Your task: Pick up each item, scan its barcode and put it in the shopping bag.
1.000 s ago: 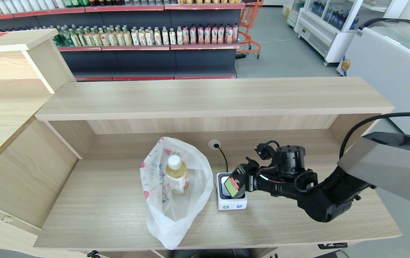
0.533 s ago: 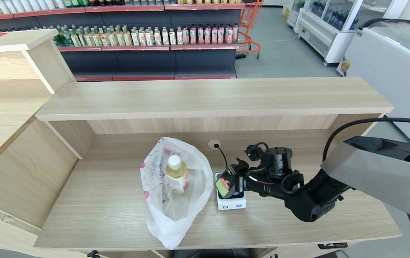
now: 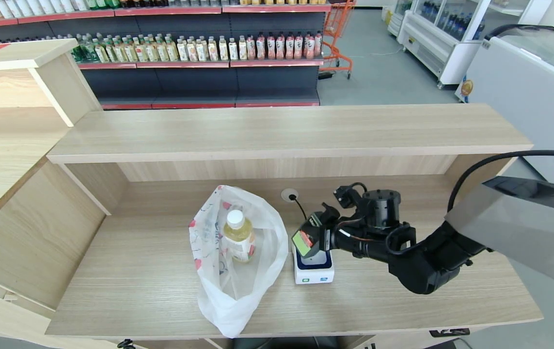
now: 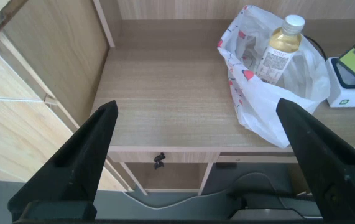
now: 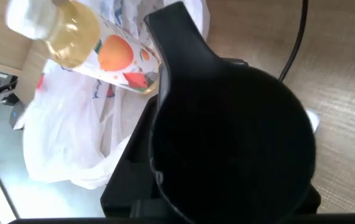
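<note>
My right gripper (image 3: 312,233) is shut on a small dark item with a green and red label (image 3: 301,241). It holds the item just above the white barcode scanner (image 3: 313,278), close to the bag's right side. The white shopping bag (image 3: 218,295) lies open on the counter with a pale yellow drink bottle (image 3: 238,236) standing in it. In the right wrist view the held item (image 5: 233,143) is a dark round shape, with the bottle (image 5: 78,31) and the bag (image 5: 65,149) behind it. My left gripper (image 4: 199,162) hangs open in front of the counter, left of the bag (image 4: 270,106).
The scanner's black cable runs to a round socket (image 3: 290,195) in the counter (image 3: 126,271). A raised wooden ledge (image 3: 286,131) walls the back, and a wooden side panel (image 3: 34,232) closes the left. Shelves of bottles (image 3: 199,48) stand beyond.
My right gripper has moved the item slightly, still over the scanner. The bag and the bottle have not moved.
</note>
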You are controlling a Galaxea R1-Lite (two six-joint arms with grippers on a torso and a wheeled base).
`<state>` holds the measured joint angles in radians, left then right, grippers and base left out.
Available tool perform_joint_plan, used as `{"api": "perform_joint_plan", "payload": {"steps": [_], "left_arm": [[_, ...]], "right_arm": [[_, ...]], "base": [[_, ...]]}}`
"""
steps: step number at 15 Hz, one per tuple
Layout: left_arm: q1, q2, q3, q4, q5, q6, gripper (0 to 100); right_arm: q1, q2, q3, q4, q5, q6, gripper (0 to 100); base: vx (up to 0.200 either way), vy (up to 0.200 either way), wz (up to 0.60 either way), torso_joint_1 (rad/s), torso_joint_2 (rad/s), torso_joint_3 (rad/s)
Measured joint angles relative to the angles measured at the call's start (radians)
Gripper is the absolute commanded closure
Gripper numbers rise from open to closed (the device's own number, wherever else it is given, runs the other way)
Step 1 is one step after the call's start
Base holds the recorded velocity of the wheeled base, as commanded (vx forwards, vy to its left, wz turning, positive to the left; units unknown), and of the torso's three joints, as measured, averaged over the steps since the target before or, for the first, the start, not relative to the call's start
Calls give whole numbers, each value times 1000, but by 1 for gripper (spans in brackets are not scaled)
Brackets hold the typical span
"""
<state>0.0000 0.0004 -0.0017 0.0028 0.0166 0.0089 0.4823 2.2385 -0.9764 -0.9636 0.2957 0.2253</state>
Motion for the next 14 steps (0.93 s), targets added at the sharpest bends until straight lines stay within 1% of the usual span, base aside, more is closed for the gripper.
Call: {"api": "perform_joint_plan", "payload": {"steps": [1, 3, 5, 6, 8, 11, 14], "left_arm": [[0, 0, 0, 0, 0, 0, 0], [0, 0, 0, 0, 0, 0, 0], [0, 0, 0, 0, 0, 0, 0], [0, 0, 0, 0, 0, 0, 0], [0, 0, 0, 0, 0, 0, 0], [0, 0, 0, 0, 0, 0, 0], [-2, 0, 0, 1, 0, -2, 0]], "right_arm": [[-5, -49, 19, 6, -6, -23, 100], [-27, -161, 70, 12, -13, -119, 100], [-44, -270, 146, 26, -12, -157, 100], [-48, -316, 184, 38, -8, -155, 100], [-33, -374, 214, 36, -8, -95, 100], [16, -400, 213, 87, -2, -76, 100], [54, -372, 181, 115, 4, -75, 100]], "base": [[0, 0, 0, 0, 0, 0], [0, 0, 0, 0, 0, 0], [0, 200, 0, 5, 0, -2], [0, 200, 0, -17, -7, 2], [0, 200, 0, 17, 10, 0], [0, 200, 0, -1, 1, 1], [0, 0, 0, 0, 0, 0]]}}
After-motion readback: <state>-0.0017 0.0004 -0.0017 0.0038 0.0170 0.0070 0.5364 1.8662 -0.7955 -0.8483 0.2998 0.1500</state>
